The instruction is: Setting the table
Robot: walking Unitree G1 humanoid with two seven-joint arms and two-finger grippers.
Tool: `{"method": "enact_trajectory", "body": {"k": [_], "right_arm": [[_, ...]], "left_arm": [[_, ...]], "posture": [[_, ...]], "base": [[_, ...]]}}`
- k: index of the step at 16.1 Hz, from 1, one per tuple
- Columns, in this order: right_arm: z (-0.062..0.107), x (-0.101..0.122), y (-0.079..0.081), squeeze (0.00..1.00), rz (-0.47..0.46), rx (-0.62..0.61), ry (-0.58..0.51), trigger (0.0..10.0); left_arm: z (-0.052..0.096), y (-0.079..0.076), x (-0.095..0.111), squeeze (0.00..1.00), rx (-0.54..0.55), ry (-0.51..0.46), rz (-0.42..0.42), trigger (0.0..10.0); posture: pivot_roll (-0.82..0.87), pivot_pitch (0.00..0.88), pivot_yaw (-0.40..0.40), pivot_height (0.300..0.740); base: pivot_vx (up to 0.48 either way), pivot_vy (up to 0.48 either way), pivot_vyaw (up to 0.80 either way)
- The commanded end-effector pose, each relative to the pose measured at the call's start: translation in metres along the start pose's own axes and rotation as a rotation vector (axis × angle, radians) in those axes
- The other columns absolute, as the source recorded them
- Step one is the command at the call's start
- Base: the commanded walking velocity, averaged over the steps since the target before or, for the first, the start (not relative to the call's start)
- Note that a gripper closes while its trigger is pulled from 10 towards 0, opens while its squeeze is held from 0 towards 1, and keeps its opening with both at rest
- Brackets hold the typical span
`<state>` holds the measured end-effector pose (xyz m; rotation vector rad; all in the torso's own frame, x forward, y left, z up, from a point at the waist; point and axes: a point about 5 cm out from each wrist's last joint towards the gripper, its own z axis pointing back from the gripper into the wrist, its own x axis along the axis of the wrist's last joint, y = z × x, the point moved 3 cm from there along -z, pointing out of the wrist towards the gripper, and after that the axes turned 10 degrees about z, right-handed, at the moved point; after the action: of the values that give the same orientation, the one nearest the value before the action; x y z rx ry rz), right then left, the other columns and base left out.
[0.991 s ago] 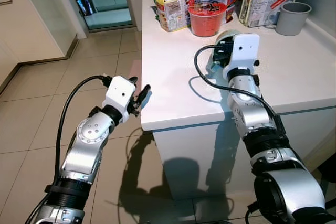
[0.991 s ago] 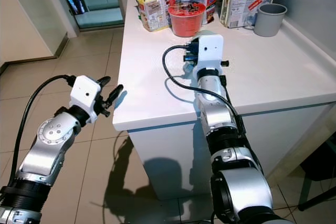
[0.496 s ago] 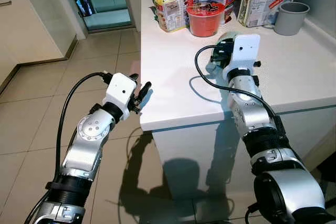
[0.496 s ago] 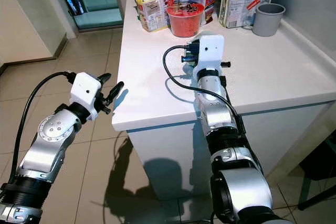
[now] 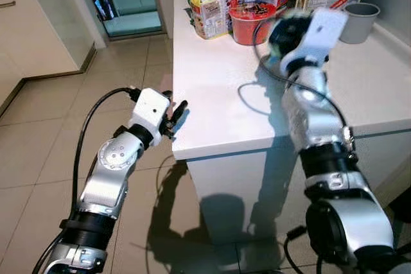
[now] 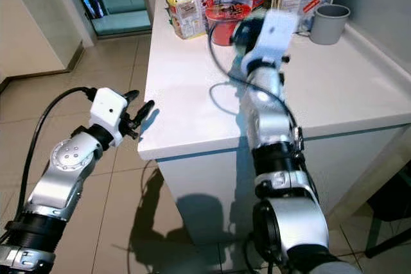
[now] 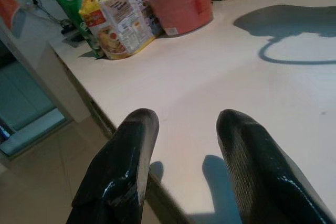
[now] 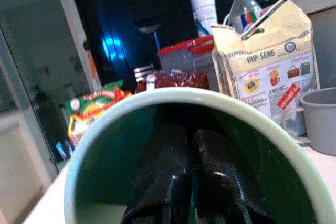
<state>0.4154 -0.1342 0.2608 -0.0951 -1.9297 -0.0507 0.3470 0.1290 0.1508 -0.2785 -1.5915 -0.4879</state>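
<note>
A pale green cup [image 8: 173, 145] rides on the right hand [image 5: 289, 30], fingers tucked inside it, lifted above the table [image 5: 212, 88] in the upper middle of frame. The left hand [image 5: 174, 112], empty and parted, hovers at the table's near corner. Setting looks barely begun; the cup is yet unplaced.

Right arm raised, blurred — left gripper [image 5: 174, 113] held low, fingers [image 7: 128, 166] parted.

Bright, even indoor light falls on the white desk [image 5: 218, 94], throwing crisp dark arm shadows onto the floor tiles [image 5: 38, 139] below. The raised right arm [image 5: 314, 43] is smeared by motion blur. The left wrist view is soft; the right wrist view is dim, its near rim unfocused
</note>
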Motion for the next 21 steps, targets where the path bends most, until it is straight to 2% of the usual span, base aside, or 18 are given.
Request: {"method": "enact_trajectory", "body": {"k": [1,2,4,7,8,12,13,15,21], "right_arm": [[-0.003,0.011,0.005,0.0,-0.05,0.005,-0.015,10.0],[-0.003,0.011,0.005,0.0,-0.091,0.004,0.0,10.0],[-0.003,0.004,0.006,0.0,-0.148,0.004,0.04,10.0],[0.002,-0.015,0.009,0.0,-0.292,0.001,0.147,10.0],[0.003,-0.018,0.012,0.0,-0.383,0.003,0.177,10.0],[0.0,-0.011,0.018,0.0,-0.548,0.021,0.199,10.0],[-0.001,-0.01,0.019,0.0,-0.57,0.024,0.203,10.0],[-0.004,-0.004,0.02,0.0,-0.682,0.025,0.207,10.0],[-0.009,0.01,0.021,0.0,-0.785,0.035,0.192,10.0]], "left_arm": [[-0.005,0.001,0.007,0.0,0.001,-0.015,-0.001,10.0],[-0.008,0.0,0.013,0.0,0.006,-0.041,0.01,10.0],[-0.017,-0.003,0.028,0.0,0.003,-0.108,-0.02,10.0],[-0.033,-0.026,0.051,0.0,-0.082,-0.195,-0.101,10.0],[-0.041,-0.037,0.055,0.0,-0.112,-0.219,-0.121,10.0],[-0.054,-0.058,0.06,0.0,-0.191,-0.269,-0.229,10.0],[-0.055,-0.058,0.06,0.0,-0.195,-0.271,-0.234,10.0],[-0.061,-0.063,0.058,0.0,-0.222,-0.271,-0.277,10.0],[-0.069,-0.071,0.046,0.0,-0.249,-0.273,-0.368,10.0]], "posture": [[0.06,0.0,0.133,0.74],[0.06,0.0,0.129,0.74],[0.07,0.0,0.124,0.74],[0.06,0.0,0.12,0.74],[0.06,0.0,0.112,0.74],[0.06,0.0,0.096,0.74],[0.06,0.0,0.096,0.74],[0.05,0.0,0.089,0.74],[0.04,0.0,0.076,0.74]], "base": [[0.0,0.0,0.0],[0.0,0.0,0.0],[0.0,0.0,0.0],[0.0,0.0,0.0],[0.0,0.0,0.0],[0.0,0.0,0.0],[0.0,0.0,0.0],[0.0,0.0,0.0],[0.0,0.0,0.0]]}}
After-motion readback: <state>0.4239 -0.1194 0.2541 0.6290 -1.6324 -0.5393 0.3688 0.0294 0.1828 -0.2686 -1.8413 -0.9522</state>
